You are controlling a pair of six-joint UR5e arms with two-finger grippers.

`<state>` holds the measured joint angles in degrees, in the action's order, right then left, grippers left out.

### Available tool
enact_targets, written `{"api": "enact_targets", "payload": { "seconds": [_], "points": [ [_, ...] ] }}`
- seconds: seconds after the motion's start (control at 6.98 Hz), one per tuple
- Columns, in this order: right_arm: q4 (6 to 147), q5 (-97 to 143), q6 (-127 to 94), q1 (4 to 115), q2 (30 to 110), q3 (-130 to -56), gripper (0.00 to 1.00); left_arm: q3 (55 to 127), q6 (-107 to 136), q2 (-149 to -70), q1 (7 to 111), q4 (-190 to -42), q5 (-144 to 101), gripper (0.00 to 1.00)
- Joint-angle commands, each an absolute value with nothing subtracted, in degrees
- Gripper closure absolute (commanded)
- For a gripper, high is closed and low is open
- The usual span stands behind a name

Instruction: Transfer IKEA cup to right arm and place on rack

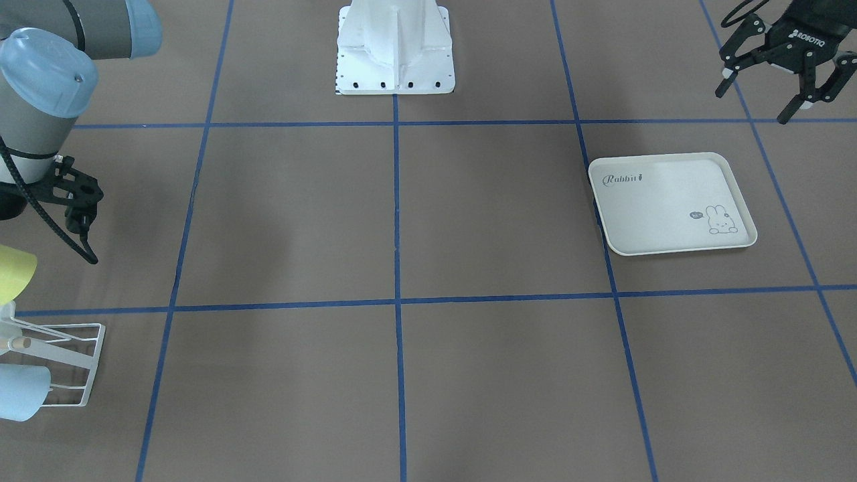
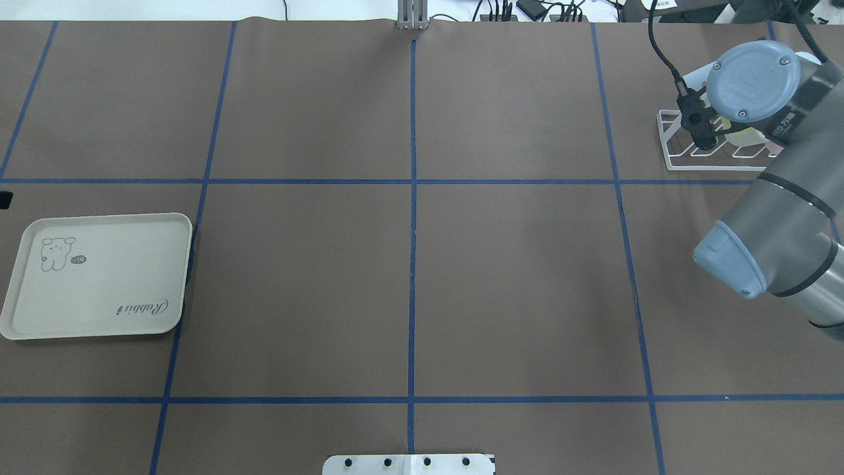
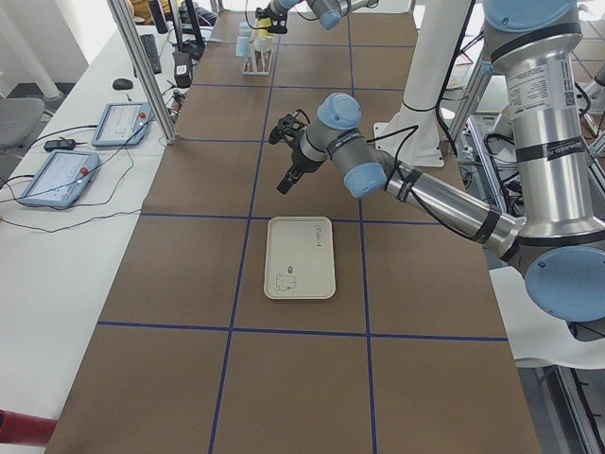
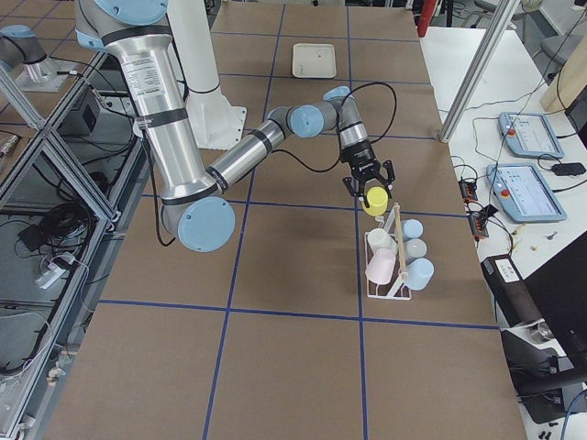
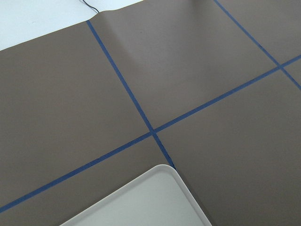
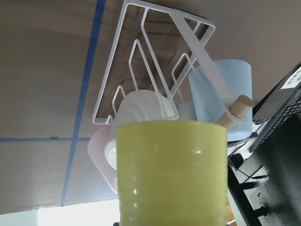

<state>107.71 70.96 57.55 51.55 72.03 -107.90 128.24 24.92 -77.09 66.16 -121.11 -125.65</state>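
The IKEA cup (image 6: 171, 174) is yellow-green and fills the lower middle of the right wrist view. It hangs in the air just above the rack (image 6: 141, 61), a white wire frame with a pale wooden rod end (image 6: 239, 107). My right gripper (image 4: 371, 186) is shut on the cup (image 4: 374, 199) over the rack's (image 4: 385, 266) near end. The cup (image 1: 13, 274) also shows at the left edge of the front-facing view, above the rack (image 1: 67, 361). My left gripper (image 1: 753, 104) hangs open and empty, far from the rack.
The rack holds a light blue cup (image 6: 221, 99), a white cup (image 6: 141, 108) and a pink cup (image 6: 101, 160). A cream rabbit-print tray (image 2: 99, 274) lies flat under the left arm's side. The robot's white base (image 1: 395, 47) stands at mid-table.
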Motion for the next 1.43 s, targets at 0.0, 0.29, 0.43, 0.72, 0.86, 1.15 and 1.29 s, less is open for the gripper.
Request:
{"api": "enact_targets", "payload": {
  "seconds": [0.0, 0.29, 0.43, 0.72, 0.86, 1.15, 1.29],
  "points": [
    [105.56, 69.87, 57.83, 51.68, 72.33, -106.35, 0.68, 128.49, 26.27, -76.99, 66.18, -121.11, -125.77, 0.00],
    [105.56, 69.87, 57.92, 51.68, 72.60, -105.91, 0.67, 128.41, 26.37, -77.08, 66.18, -121.11, -125.77, 0.00],
    [105.47, 69.70, 58.01, 51.68, 72.51, -105.04, 0.67, 128.41, 26.37, -77.08, 66.18, -121.11, -125.77, 0.00],
    [105.38, 69.26, 57.83, 51.50, 72.25, -103.63, 0.66, 128.23, 26.37, -77.08, 66.09, -121.11, -125.77, 0.00],
    [105.38, 69.26, 57.66, 51.50, 72.07, -103.54, 0.65, 128.32, 26.37, -77.17, 66.09, -121.11, -125.77, 0.00],
    [105.38, 69.26, 57.39, 51.33, 72.51, -103.45, 0.65, 128.32, 26.37, -77.17, 66.09, -121.11, -125.77, 0.00],
    [105.38, 69.26, 57.39, 51.33, 72.60, -103.27, 0.64, 128.32, 26.37, -77.17, 66.09, -121.11, -125.77, 0.00]
  ]
}}
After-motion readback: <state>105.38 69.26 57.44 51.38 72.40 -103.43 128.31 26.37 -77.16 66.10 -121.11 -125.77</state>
